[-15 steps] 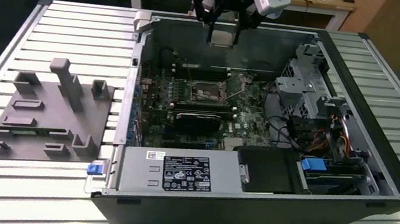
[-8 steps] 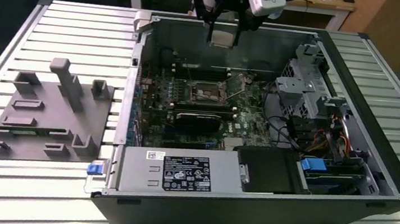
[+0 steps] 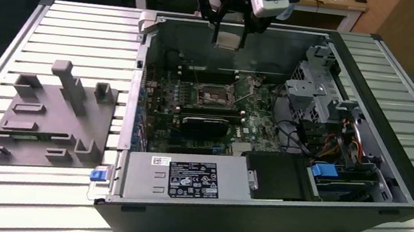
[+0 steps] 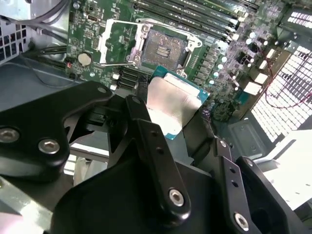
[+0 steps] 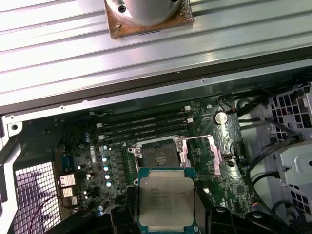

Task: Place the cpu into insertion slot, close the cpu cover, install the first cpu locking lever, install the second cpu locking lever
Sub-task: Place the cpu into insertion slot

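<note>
The claw [image 3: 229, 35] hangs over the far edge of the opened computer case [image 3: 256, 230]. Its black fingers [image 4: 146, 129] are spread wide and pinch the cpu [image 3: 229, 40] by two opposite edges. In the first wrist view the cpu [image 5: 166, 200] shows its dull silver face, which carries a few lines of dark print, and a thin green border runs round it. It is held up in the air, well clear of the board.

Below it the insertion slot [image 5: 158, 156] lies bare, its dark centre exposed inside a silvery rim. The cpu cover [image 5: 210, 152] is swung open and lies just beside the slot, with green board showing through its window. Long black memory slots [image 5: 146, 126] run along one side of the slot, and a round coin battery [image 5: 222, 117] sits near the cover.

In the exterior view the slot [image 3: 213, 95] sits around the middle of the motherboard. At the near end of the case the grey power supply [image 3: 184, 178] bears a black label crowded with white print and symbols, with a small white sticker at its corner. A blue tab [image 3: 97, 174] sticks out beside it. On the exterior view's left a grey moulded fixture [image 3: 50, 121] rests on the slatted metal table [image 3: 84, 32].
</note>
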Motion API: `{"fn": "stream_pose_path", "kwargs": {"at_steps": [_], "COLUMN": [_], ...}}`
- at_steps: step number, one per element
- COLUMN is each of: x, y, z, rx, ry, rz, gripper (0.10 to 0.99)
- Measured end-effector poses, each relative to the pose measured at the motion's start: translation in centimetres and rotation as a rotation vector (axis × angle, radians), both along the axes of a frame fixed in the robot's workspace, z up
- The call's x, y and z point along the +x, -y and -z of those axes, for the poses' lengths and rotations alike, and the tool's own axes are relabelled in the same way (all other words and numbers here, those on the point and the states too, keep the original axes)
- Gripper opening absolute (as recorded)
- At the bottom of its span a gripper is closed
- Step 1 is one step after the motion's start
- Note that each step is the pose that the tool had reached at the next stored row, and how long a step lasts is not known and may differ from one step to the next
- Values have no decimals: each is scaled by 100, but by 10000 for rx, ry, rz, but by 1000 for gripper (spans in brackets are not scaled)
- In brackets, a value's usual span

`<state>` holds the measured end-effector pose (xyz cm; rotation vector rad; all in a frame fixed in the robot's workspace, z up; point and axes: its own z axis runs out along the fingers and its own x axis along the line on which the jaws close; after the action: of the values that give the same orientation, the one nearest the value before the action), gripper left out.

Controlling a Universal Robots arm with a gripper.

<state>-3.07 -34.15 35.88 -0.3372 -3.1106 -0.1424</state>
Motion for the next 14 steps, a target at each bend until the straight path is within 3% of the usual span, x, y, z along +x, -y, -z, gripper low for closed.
{"fn": "stream_pose_path", "kwargs": {"at_steps": [14], "x": [-1], "y": [0], "z": [15], "rx": [0], "ry": [0], "rz": [143], "gripper": [537]}}
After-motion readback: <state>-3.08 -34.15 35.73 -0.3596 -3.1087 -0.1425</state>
